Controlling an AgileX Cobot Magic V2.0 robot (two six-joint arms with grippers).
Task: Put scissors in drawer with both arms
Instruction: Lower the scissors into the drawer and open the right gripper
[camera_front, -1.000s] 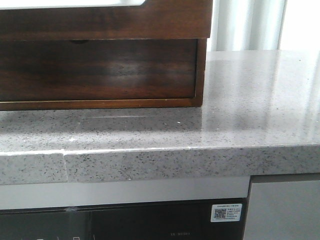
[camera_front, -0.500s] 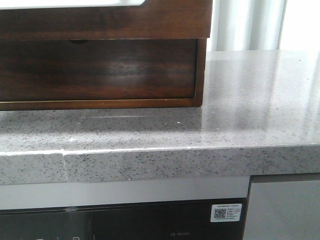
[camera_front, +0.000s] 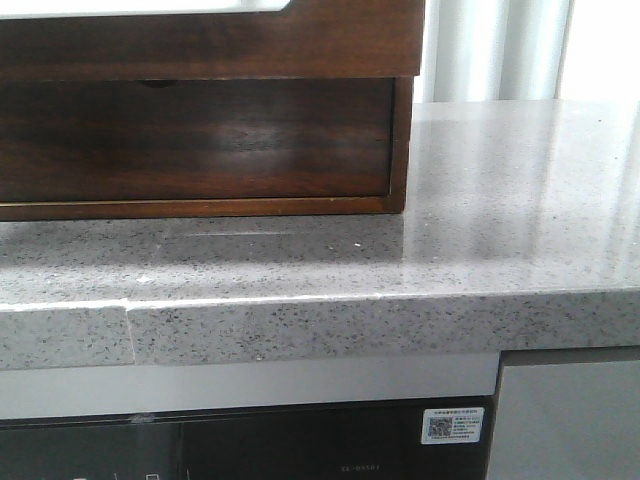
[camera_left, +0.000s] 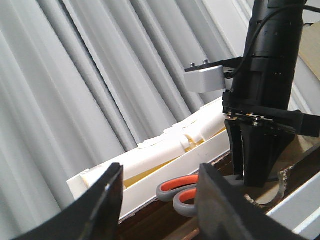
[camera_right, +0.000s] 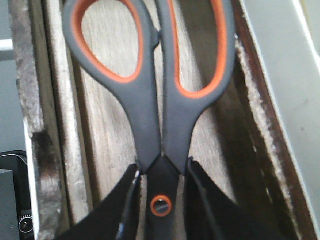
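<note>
Grey-handled scissors held low in the open drawer

Grey plastic handles with orange lining inside the loops: the small scissors (camera_right: 152, 100) hang in the right gripper (camera_right: 161, 200), whose two black fingers pinch them at the pivot, handles pointing away from the wrist. Blades are hidden behind the fingers. Pale wood of the drawer floor shows directly behind the loops, with the dark brown glossy wooden drawer's (camera_right: 40, 150) rough side walls close on both sides, so the scissors look to be inside the cavity; whether they touch the floor, I cannot tell.

Left wrist view shows the same scissors (camera_left: 177, 192) below the right arm's black gripper (camera_left: 257, 165). The left gripper (camera_left: 160, 200) sits near, fingers spread, holding nothing visible.

Front view: speckled grey stone countertop (camera_front: 420, 270), no arms in sight.

Risks, as judged: releasing at height could let the scissors bounce or tip against a wall; a loop resting on the rim would block closing; the left fingers crowd the right arm.
</note>
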